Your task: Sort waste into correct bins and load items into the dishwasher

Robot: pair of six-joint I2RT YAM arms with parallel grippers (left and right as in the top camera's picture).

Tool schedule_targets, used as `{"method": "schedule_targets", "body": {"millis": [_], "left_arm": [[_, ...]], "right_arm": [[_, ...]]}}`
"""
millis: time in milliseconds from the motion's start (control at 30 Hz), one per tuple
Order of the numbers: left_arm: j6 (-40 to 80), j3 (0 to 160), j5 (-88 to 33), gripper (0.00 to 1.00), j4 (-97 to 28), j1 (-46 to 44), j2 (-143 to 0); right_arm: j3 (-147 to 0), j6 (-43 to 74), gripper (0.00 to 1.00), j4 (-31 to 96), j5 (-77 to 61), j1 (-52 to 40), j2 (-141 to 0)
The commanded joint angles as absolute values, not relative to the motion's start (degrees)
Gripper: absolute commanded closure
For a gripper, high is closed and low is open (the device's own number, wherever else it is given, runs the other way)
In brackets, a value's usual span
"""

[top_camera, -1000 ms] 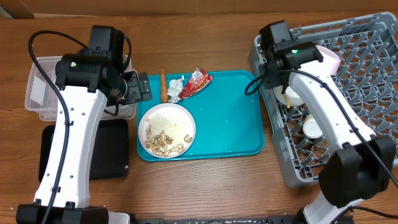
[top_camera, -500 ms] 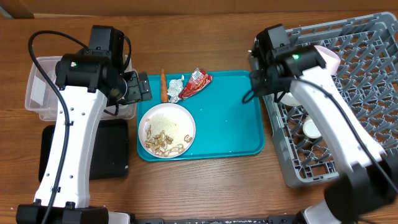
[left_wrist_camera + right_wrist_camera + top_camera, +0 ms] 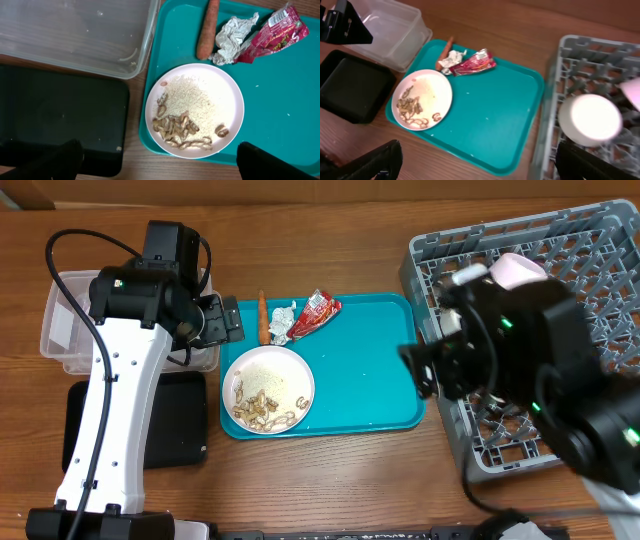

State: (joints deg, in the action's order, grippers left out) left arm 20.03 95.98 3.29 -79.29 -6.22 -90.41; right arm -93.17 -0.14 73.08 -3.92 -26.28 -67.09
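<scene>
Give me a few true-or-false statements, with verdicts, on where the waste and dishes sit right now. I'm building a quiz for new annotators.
1. The carrot lies on the teal tray beside the foil ball. True.
2. The plate carrying the shell scraps stands in the dish rack. False: it sits on the teal tray.
3. The wrapper is inside the clear tub. False: it lies on the teal tray, against the foil ball.
4. The left gripper is open and holds nothing. True.
5. A white bowl is in the dish rack. True.
</scene>
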Motion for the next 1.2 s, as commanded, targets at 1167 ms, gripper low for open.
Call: {"method": "schedule_targets", "body": {"millis": [1167], "left_arm": [[20.80, 96.64, 4.01, 0.00, -79.15, -5.91, -90.87]], "right_arm": [[-10.72, -0.16, 0.00, 16.58, -11.05, -2.50, -0.75]]}}
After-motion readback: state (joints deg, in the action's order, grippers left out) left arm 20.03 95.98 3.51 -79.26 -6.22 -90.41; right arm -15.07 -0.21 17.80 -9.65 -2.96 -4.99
